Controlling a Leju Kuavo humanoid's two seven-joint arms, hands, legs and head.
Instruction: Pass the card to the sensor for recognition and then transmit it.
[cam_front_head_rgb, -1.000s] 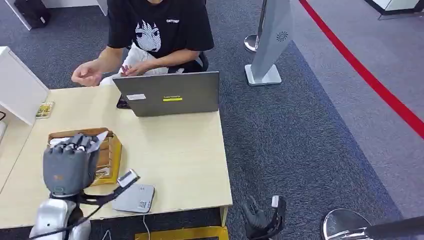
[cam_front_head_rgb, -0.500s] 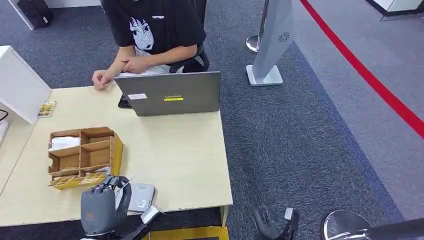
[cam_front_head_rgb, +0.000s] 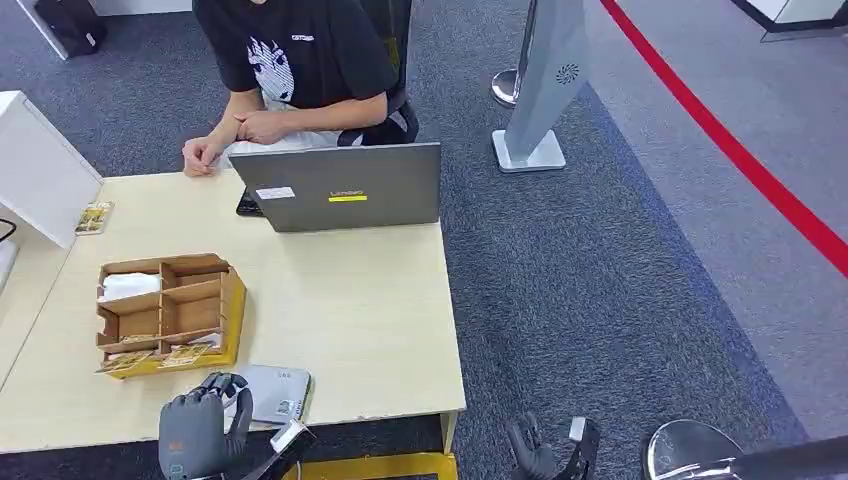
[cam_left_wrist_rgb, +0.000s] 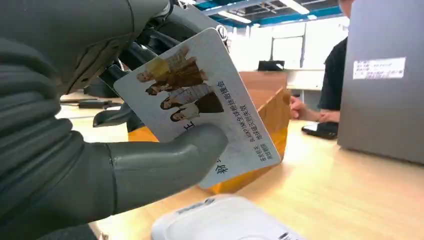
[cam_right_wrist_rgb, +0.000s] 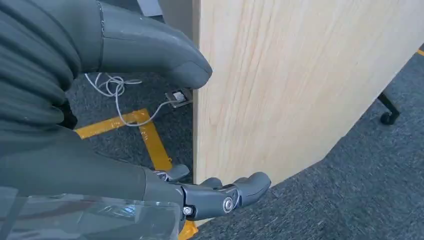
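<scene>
At the near edge of the table, the left hand (cam_left_wrist_rgb: 100, 150) pinches the card (cam_left_wrist_rgb: 200, 107) between its thumb and the darker fingers behind it, the printed face turned toward the wrist camera. The card is tilted, its lower corner hanging just above the pale grey sensor (cam_front_head_rgb: 270, 392), not touching it as far as the wrist view shows. From the head view the left hand (cam_front_head_rgb: 195, 430) sits right beside that sensor, partly over its near corner.

The thumb covers only a small patch of the card, so the grip looks thin; a knock against the sensor or the wooden organiser box (cam_front_head_rgb: 170, 312) close behind could twist the card loose. Because the card is slanted rather than flat, the reader may fail to recognise it. The sensor lies close to the table (cam_front_head_rgb: 360, 310) edge, and a push could slide it off.

The right hand (cam_right_wrist_rgb: 150, 150) hangs low beside the table's side panel, fingers loosely spread and holding nothing. The person (cam_front_head_rgb: 300, 60) sits behind the laptop (cam_front_head_rgb: 340, 187), well apart, so the handover needs a long reach.
</scene>
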